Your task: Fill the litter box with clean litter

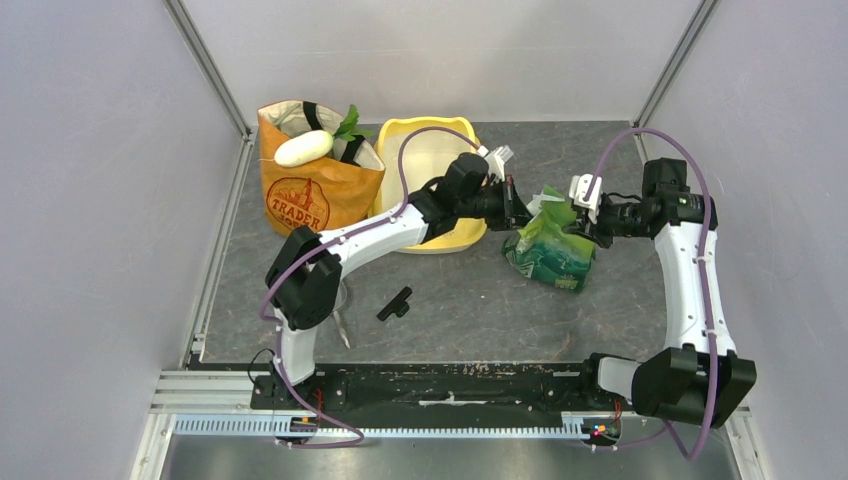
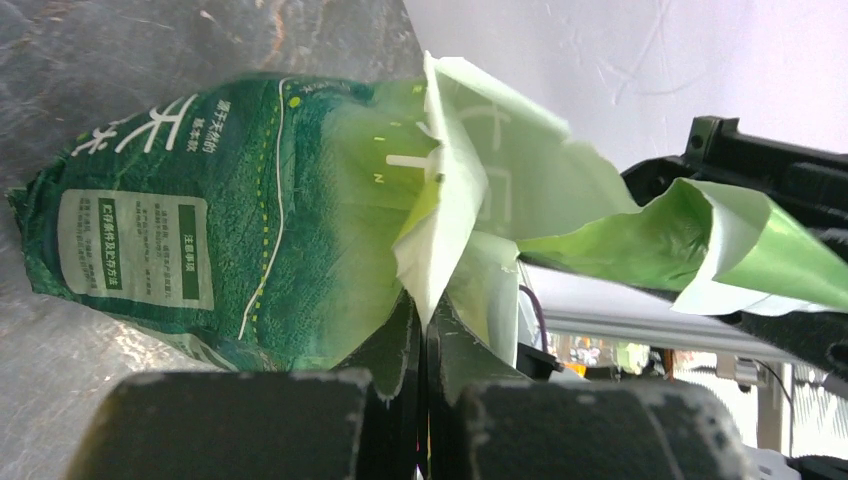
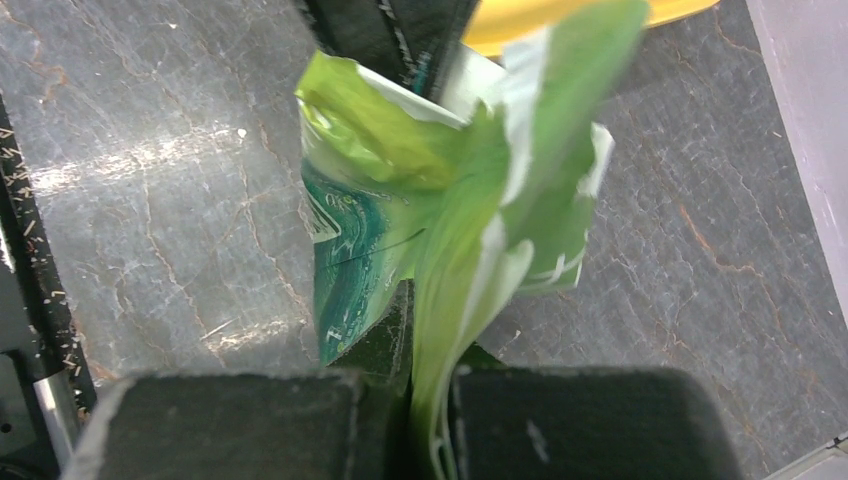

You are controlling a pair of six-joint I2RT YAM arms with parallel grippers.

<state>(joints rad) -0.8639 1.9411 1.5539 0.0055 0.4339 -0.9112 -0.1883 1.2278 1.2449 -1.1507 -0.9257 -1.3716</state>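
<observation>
The yellow litter box [image 1: 421, 143] sits at the back centre, partly covered by my left arm; its edge shows at the top of the right wrist view [image 3: 560, 15]. A green foil litter bag [image 1: 548, 248] stands on the grey table to its right, with its torn top open. My left gripper [image 1: 522, 204] is shut on the bag's left top edge [image 2: 440, 215]. My right gripper [image 1: 582, 222] is shut on the right top edge [image 3: 470, 270]. The bag [image 2: 210, 220] stands between them. No clean litter shows.
An orange paper grocery bag [image 1: 310, 185] holding a white radish [image 1: 303, 148] and greens stands left of the litter box. A black clip-like piece [image 1: 395, 303] lies on the table front left. A clear scoop [image 1: 338, 300] lies near the left arm's base.
</observation>
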